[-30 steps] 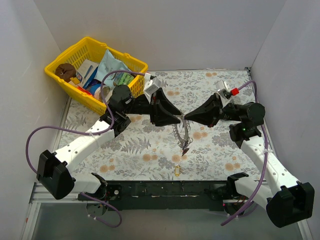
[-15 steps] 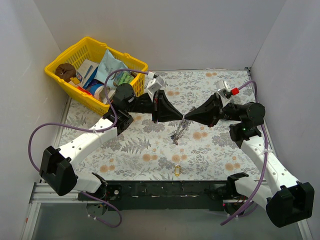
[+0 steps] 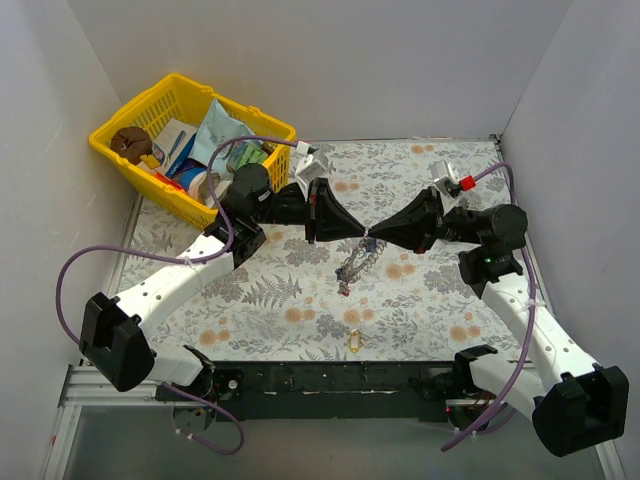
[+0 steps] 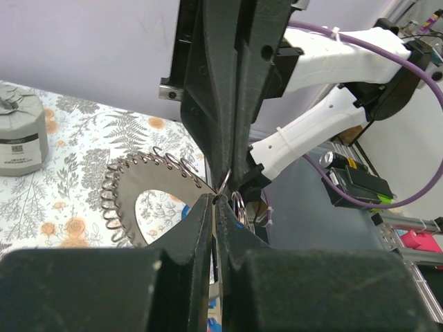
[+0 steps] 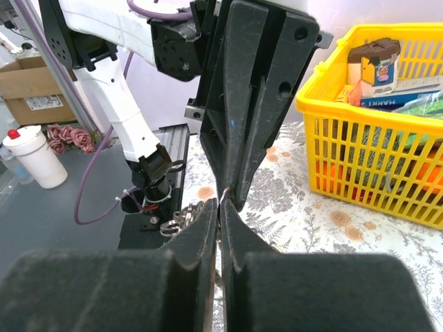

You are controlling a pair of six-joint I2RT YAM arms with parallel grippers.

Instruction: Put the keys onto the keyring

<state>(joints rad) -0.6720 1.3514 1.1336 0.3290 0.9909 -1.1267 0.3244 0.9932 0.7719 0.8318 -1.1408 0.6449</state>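
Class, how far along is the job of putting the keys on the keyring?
Done: nothing certain; something small dangling from the keyring may be a threaded key. In hand: the left gripper and right gripper pinch the ring's top between them. Left: a yellow key lies loose on the table.

- Where do the two hands sit?
- The right hand (image 5: 221,205), fingers pressed together, meets the left hand (image 5: 226,188) tip to tip. Silvery loops of the keyring (image 5: 181,218) show just beside the tips.
- And behind?
- A yellow basket (image 5: 360,173) of packets on the flowered desk (image 5: 311,228).
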